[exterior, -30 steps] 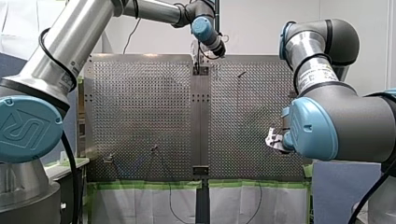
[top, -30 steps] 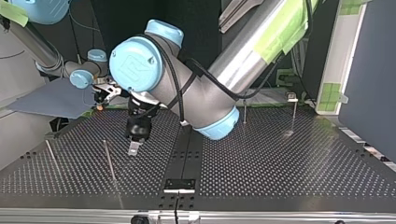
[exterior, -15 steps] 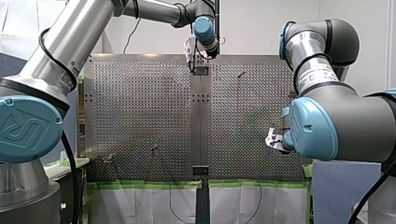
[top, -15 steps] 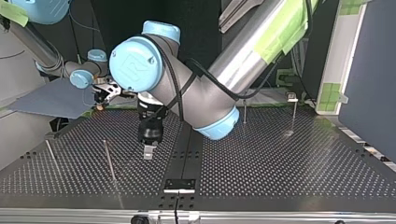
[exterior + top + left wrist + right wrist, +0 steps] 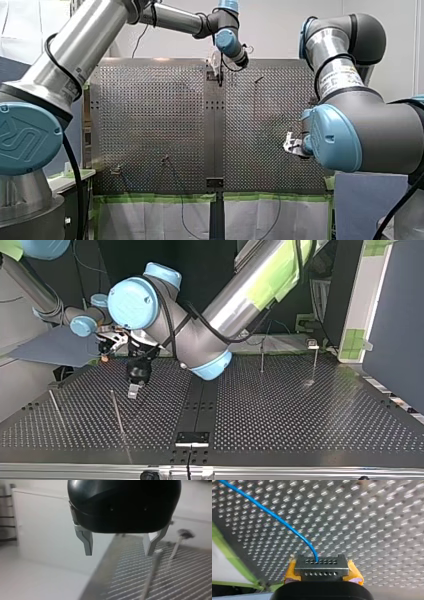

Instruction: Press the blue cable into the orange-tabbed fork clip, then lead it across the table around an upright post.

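Note:
In the right wrist view the blue cable (image 5: 279,520) runs over the perforated table (image 5: 374,530) and ends between the yellow-padded fingers of my right gripper (image 5: 321,563), which is shut on it. The same gripper shows small at the top view's far left (image 5: 106,351) and at the front view's right (image 5: 291,146). My left gripper (image 5: 118,554), black with metal fingers (image 5: 86,542), is open with nothing between them. It hangs over the table (image 5: 133,390) next to a thin upright post (image 5: 117,412). I cannot make out the orange-tabbed fork clip.
A second leaning post (image 5: 55,407) stands near the top view's left edge, and two more posts (image 5: 262,360) (image 5: 315,357) stand at the far right. A dark centre strip (image 5: 200,405) divides the table. Green tape (image 5: 227,547) lines the table's edge near my right gripper.
My left gripper swung first toward the top view's centre, then back to its left and a little farther from the near edge, still open. My right gripper stayed in place.

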### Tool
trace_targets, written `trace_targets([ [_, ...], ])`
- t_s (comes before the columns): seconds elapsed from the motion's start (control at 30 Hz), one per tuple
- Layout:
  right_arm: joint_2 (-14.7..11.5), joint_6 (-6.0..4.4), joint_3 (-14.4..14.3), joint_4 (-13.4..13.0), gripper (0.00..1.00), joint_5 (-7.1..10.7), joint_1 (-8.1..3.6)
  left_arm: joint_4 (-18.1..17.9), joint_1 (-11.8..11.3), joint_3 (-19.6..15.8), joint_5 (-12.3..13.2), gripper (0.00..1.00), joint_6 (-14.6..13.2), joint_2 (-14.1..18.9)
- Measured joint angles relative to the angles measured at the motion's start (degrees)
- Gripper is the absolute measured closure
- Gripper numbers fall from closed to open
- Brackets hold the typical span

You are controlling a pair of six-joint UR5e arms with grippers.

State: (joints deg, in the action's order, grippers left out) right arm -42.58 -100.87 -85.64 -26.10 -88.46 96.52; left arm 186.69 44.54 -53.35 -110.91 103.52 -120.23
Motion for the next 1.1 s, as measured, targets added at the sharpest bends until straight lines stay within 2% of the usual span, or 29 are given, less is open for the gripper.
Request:
trace_targets([
  [0.2,-3.55,-0.24,-0.05,0.7,1.0,0.38,1.12,-2.28,2.45,-0.05,-1.59,0.01,0.35,-3.38],
  [0.37,-6.04,-0.61,-0.79,0.84,1.0,0.92,1.75,-3.22,2.67,-0.07,-2.06,0.01,0.95,-4.17],
  [0.47,-7.57,-1.24,-1.51,0.77,1.0,1.14,1.94,-3.08,2.67,-0.07,-2.13,0.01,1.03,-4.23],
  [0.57,-9.12,-2.41,-2.31,0.68,1.0,1.23,2.02,-3.02,2.63,-0.07,-2.15,0.01,1.06,-4.24],
  [0.9,-15.12,-7.85,-5.87,1.06,1.0,1.58,1.77,-2.4,2.61,-0.06,-2.07,0.01,1.17,-4.27],
  [1.0,-16.88,-9.16,-7.06,1.23,1.0,1.89,1.54,-2.25,2.6,-0.06,-2.07,0.01,1.32,-4.28],
  [1.1,-18.63,-9.96,-8.31,1.55,1.0,2.24,1.32,-2.09,2.53,-0.06,-2.03,0.01,1.58,-4.26],
])
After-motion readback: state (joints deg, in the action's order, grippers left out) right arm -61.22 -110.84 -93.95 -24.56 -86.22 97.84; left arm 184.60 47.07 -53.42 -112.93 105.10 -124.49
